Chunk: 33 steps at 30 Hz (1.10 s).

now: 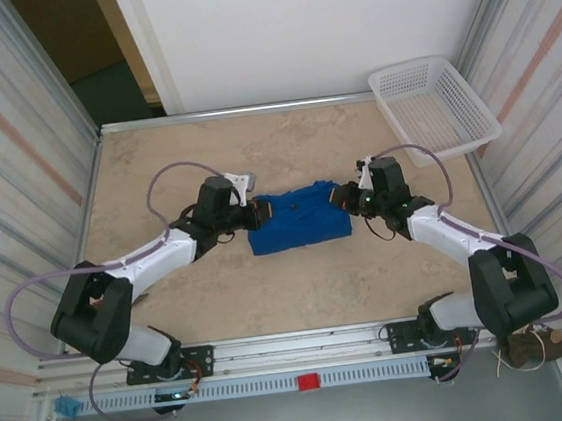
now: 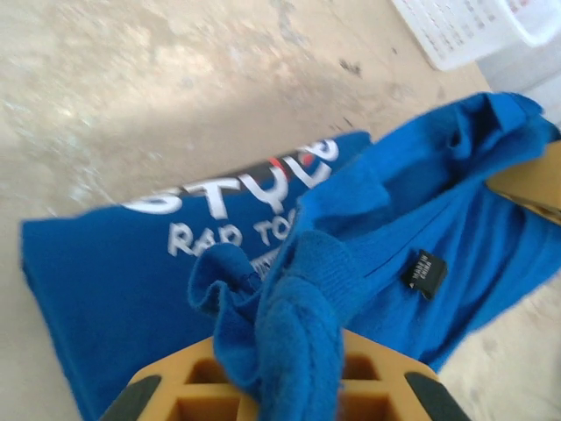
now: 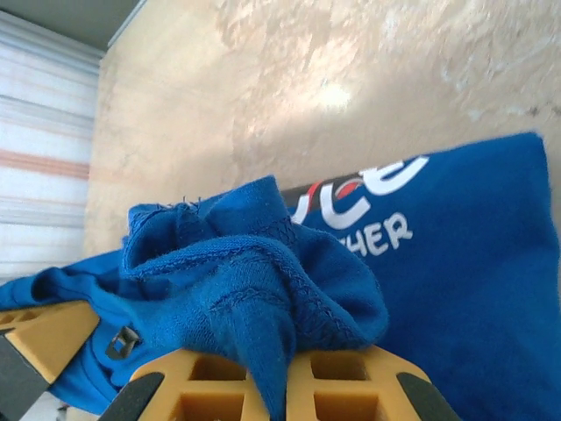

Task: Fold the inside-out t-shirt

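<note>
Top external view: the t-shirt (image 1: 299, 221) lies as a compact blue bundle at the middle of the frame on the tan table (image 1: 285, 150), well apart from the white basket (image 1: 434, 104) at the upper right.
Left gripper: the left gripper (image 1: 257, 213) sits at the bundle's left end, clenched on a bunched fold of blue cloth; in the left wrist view the cloth spills out between its orange fingers.
Right gripper: the right gripper (image 1: 338, 196) sits at the bundle's right end, likewise pinched tight on a gathered fold of the same cloth.
Long axis: left to right across the frame, running from one gripper to the other.
Layers: the held edge is raised above a flat lower layer carrying the white-lettered print (image 2: 237, 197); a small dark label (image 2: 423, 272) shows on the raised cloth.
Nearer arm: neither, since each holds its own end and the shirt lies between them.
Step in hand: probably carrying a held edge across for a fold.
Next move turns on: both ends travelling together across the short axis, so the stretched edge stays parallel to the bundle's length and lands square.
</note>
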### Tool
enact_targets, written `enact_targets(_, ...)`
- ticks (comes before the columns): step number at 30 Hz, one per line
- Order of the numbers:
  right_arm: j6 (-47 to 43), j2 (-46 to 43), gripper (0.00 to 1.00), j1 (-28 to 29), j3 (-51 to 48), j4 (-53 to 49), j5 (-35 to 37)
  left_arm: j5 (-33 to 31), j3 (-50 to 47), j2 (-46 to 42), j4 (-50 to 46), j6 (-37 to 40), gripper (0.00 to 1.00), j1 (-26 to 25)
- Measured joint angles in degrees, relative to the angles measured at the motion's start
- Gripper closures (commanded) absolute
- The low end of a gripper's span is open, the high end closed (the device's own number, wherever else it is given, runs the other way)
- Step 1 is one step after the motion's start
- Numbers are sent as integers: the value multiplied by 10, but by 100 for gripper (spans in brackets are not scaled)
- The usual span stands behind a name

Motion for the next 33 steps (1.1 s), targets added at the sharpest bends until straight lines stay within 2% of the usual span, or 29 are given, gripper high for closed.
enact_targets(7, -24, 103, 100, -12, 49, 36, 36, -74, 97, 110, 3, 36, 100, 4)
enact_targets(17, -33, 240, 99, -17, 132, 48, 62, -116, 186, 255, -10, 58, 100, 19)
enact_targets(19, -33, 266, 70, -20, 145, 48, 63, -120, 209, 279, -23, 63, 99, 23)
enact_targets(21, -35, 276, 59, -26, 150, 43, 66, -123, 229, 291, -36, 69, 84, 25)
enact_targets(23, -37, 275, 51, -35, 150, 37, 69, -124, 243, 293, -52, 78, 63, 32)
enact_targets(24, -39, 270, 50, -41, 149, 35, 70, -125, 249, 291, -57, 82, 56, 36)
enact_targets(28, -40, 197, 50, -55, 132, 7, 74, -121, 252, 259, -83, 87, 45, 52)
enact_targets(33, -31, 73, 65, -31, 126, -14, 67, -94, 220, 142, -99, 62, 44, 55)
